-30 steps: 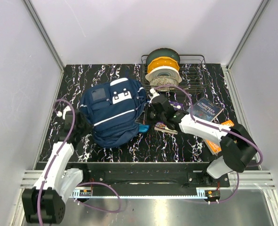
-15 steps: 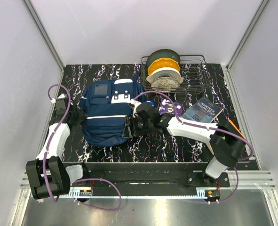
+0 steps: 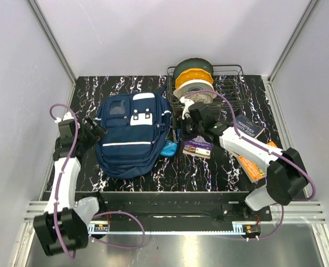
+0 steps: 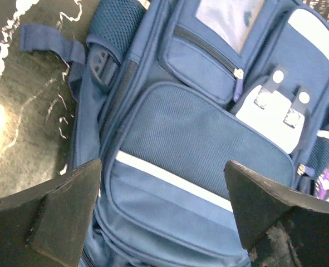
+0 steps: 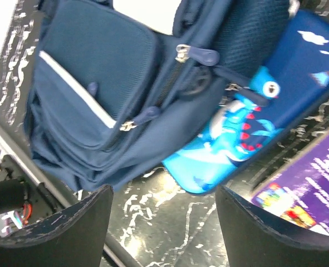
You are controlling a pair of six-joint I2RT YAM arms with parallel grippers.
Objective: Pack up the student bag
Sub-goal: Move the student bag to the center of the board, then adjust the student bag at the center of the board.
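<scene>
Clearly spread, gripping nothing — left end effector (image 4: 163,167) and right end effector (image 5: 164,192) flank the student bag (image 3: 132,133) on the tabletop (image 3: 209,167).

The student bag (image 4: 197,128) overruns the left wrist view at the top, right and bottom edges. From above, the blue pencil case (image 3: 168,148) shows only a corner from under the bag's right side. The right arm (image 3: 236,146) covers part of the orange book (image 3: 252,169) and of the dark book (image 3: 246,127), whose title is too small to read. The right wrist view's lower right corner cuts off the purple book (image 5: 309,189).
</scene>
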